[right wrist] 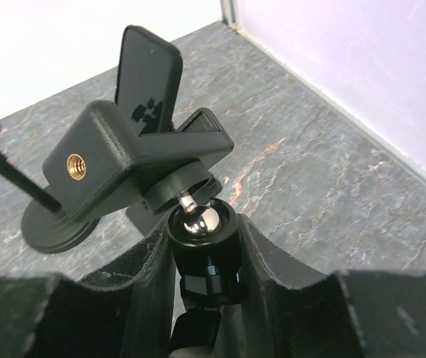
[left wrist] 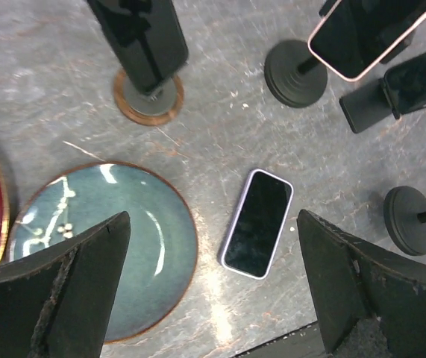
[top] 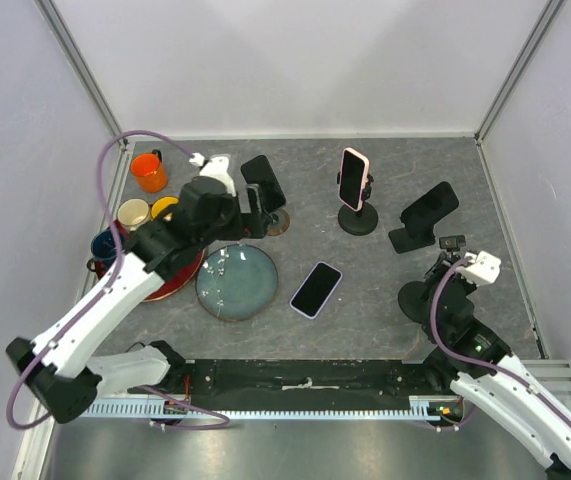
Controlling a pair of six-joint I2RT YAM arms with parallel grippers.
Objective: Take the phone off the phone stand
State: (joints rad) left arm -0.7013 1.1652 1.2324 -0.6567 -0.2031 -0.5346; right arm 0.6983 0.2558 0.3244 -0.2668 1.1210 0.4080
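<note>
A grey, marbled bench [top: 375,265] is enclosed by plain white walls with metal corner posts. The phone [top: 316,289] is laid flat, screen up, just right of the blue plate [top: 235,285], well apart from the phone stand [top: 417,298], whose round base is set farther right of the plate, past the phone.

The left arm is stretched up over the bench behind the plate. Its left claw [left wrist: 213,239] is pointed slantwise to the right with the jaws spread wide, and nothing is held. The right arm is reached in from the near edge, and the right claw [right wrist: 201,242] is closed on the stand's neck.

Only in the right wrist view are the stand's ball joint and its tilted clamp head made out. Only in the top view is an orange mug [top: 149,172] seen, behind and left of the plate.
</note>
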